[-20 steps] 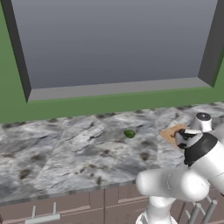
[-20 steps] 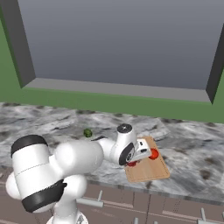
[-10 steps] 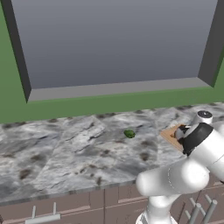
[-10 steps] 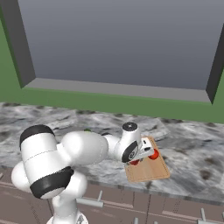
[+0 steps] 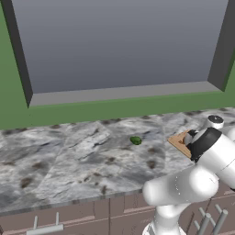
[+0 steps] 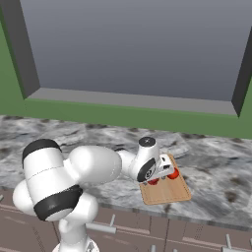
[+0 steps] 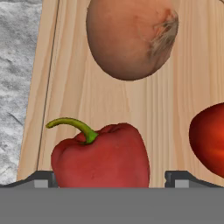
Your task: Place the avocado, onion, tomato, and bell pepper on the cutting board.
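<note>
Currently: bell pepper [image 7: 101, 154] just set down on cutting board [image 7: 65, 87], jaws spread either side of it | onion [image 7: 131, 37], tomato [image 7: 210, 140] on board too | avocado [image 5: 136, 140] mid-desk, well apart | next: lift clear, fetch avocado.

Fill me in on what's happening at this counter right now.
The arm's gripper hangs over the cutting board with its jaws apart on either side of the bell pepper, which lies on the board. The onion and tomato are on the board too. The avocado sits on the marble counter, left of the board.
</note>
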Available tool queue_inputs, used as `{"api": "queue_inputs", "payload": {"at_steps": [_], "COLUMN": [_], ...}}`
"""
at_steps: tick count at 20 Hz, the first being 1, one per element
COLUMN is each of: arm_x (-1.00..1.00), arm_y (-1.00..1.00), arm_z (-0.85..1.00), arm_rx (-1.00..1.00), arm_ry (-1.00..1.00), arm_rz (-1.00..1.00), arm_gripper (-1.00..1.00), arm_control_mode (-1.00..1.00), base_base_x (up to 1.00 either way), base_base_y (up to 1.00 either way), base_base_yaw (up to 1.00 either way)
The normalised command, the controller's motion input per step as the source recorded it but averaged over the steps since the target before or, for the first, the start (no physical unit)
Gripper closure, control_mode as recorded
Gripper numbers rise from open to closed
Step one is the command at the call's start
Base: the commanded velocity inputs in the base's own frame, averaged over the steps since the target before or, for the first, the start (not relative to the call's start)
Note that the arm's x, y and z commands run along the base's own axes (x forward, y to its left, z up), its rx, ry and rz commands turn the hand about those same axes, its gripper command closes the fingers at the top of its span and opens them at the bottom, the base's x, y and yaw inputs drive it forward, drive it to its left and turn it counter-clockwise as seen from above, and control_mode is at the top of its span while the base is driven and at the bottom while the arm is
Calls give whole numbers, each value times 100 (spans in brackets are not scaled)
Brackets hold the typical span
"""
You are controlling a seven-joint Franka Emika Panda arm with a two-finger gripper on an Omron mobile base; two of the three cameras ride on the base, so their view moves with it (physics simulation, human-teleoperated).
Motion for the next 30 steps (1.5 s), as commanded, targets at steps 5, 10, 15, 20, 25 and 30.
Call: {"api": "queue_inputs", "payload": {"at_steps": [5,10,15,20,25,30], "arm_x": [0,0,-17,-46,-41,-19], "arm_y": [2,0,1,13,57,77], "arm_z": [2,19,62,69,53,52], "arm_rx": [0,0,5,15,8,0], "arm_ry": [-1,-5,-10,-2,0,0], "arm_rz": [0,0,-5,-20,-17,-6], "arm_gripper": [-100,-100,-100,-100,-100,-100], "arm_control_mode": [-100,-100,-100,-100,-100,-100], "base_base_x": [0,0,0,0,0,0], "base_base_y": [0,0,0,0,0,0], "base_base_yaw": [0,0,0,0,0,0]}}
